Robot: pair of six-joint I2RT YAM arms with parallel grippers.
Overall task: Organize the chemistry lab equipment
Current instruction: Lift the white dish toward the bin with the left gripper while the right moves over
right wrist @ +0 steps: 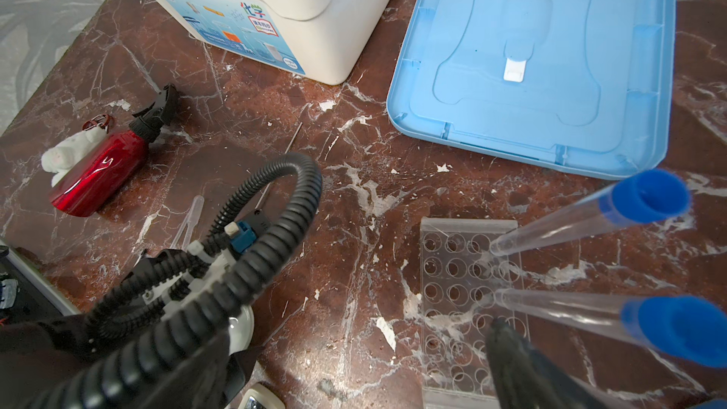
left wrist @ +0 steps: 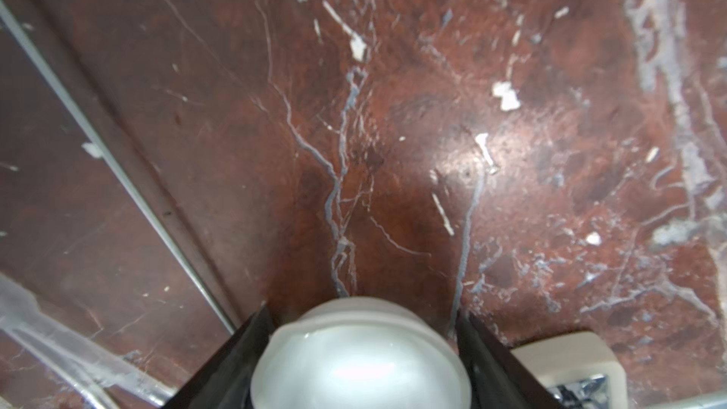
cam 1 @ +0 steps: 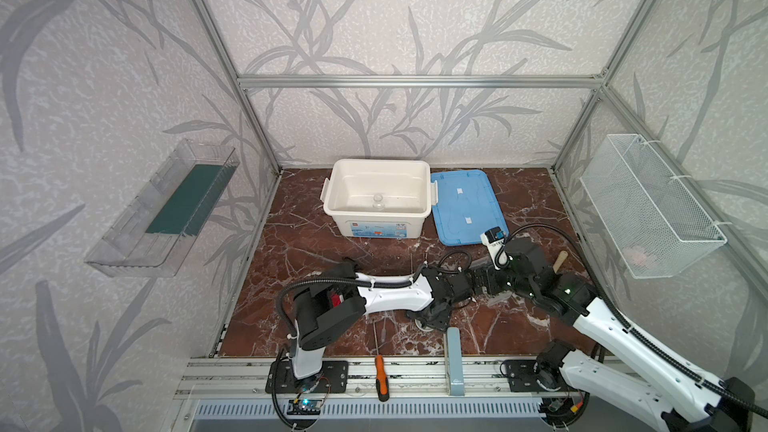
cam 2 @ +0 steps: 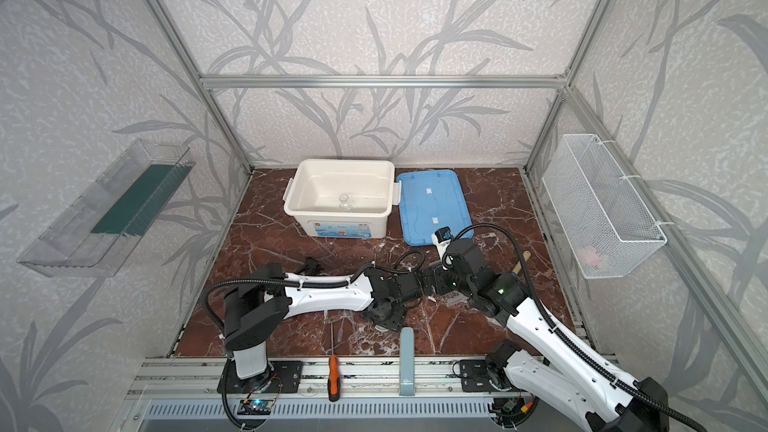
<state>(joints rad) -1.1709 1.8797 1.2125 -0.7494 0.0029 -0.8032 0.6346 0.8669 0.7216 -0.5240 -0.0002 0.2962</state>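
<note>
Left wrist view: the 2 black fingers [left wrist: 236, 360] of the left gripper [left wrist: 362, 312] straddle the small white round dish [left wrist: 360, 360], glossy and circular, over the red, white-veined table [left wrist: 196, 112]. In both top views the arm largely covers it. Right wrist view alone shows the clear holed tube rack [right wrist: 452, 269] under 1 finger [right wrist: 511, 363] of the right gripper [cam 1: 482, 280], its fingers wide apart, with 2 slanting blue-capped tubes [right wrist: 570, 226] just beyond.

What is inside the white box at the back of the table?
Only a small clear jar shows, on the floor of the box. The floor strip just behind the near wall is hidden.
</note>
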